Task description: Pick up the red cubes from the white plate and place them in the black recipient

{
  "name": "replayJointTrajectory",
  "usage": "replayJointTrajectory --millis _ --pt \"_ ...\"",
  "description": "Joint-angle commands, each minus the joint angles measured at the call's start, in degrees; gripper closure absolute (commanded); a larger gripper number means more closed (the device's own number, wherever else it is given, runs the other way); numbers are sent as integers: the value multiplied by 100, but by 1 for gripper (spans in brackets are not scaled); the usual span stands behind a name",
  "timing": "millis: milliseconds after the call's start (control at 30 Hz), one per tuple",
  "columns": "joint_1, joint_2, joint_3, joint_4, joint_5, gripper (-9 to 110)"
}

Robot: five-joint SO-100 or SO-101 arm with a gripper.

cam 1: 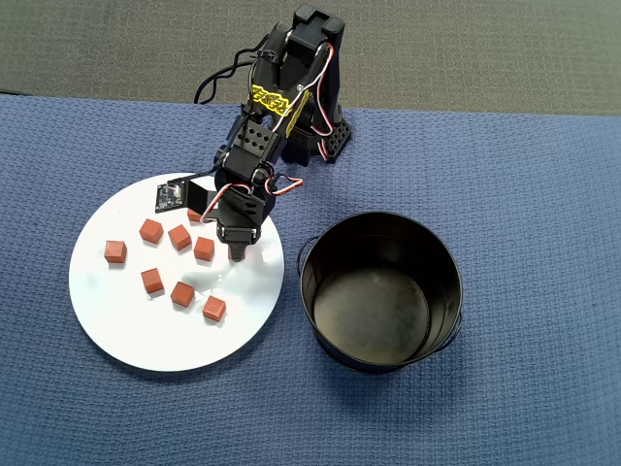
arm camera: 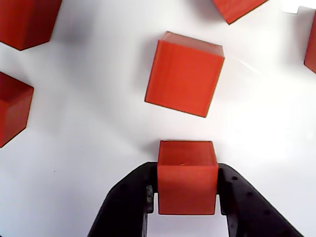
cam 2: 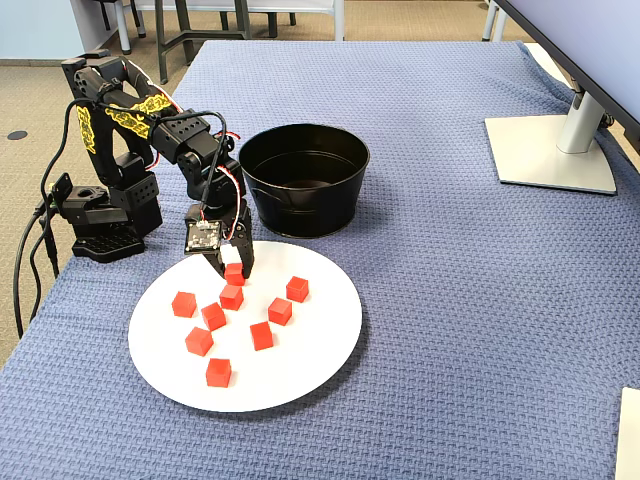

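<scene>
Where the fixed view's near edge begins, the blue woven tablecloth [cam 2: 480, 330] lies bare, and on it sits the white plate [cam 2: 320, 350], left of centre. Eight loose red cubes [cam 2: 218, 372] are scattered over the plate in that view, the nearest one close to its near rim, the others spread toward the middle and left. At the plate's far edge the gripper [cam 2: 233, 268] points down with its two black fingers closed on a ninth cube [arm camera: 187, 177]; the wrist view shows both fingers pressed against that cube's left and right faces, with another cube just beyond it, apart from it, on the white surface. In the overhead view the gripper [cam 1: 239, 248] hangs over the plate's right part, toward the pot. Just beyond the plate in the fixed view, near but not touching it, stands the black recipient [cam 2: 305, 190], a round pot with tall walls and nothing visible inside. To its left the arm's base [cam 2: 100, 215] rests on the cloth. Far right stands a monitor foot [cam 2: 550, 150].
</scene>
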Motion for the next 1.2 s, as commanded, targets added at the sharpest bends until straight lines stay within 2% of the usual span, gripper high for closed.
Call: replayJointTrajectory --millis 0,200,333,467,767,867,900,1000,1167 --pt "-26 483 -431 457 308 102" --pt "-44 1573 -1433 1793 1020 102" --pt "-510 2162 -2180 2399 1644 102" --pt "-1424 2391 -2883 2856 2320 102" --pt "-4034 1617 -3463 2725 3709 101" --pt "-4799 1125 -3542 2751 3437 66" --pt "-4957 967 -3595 2804 3366 63" --pt "-4790 1072 -3604 2883 3217 62" --pt "-3384 1670 -3665 3261 2681 66"
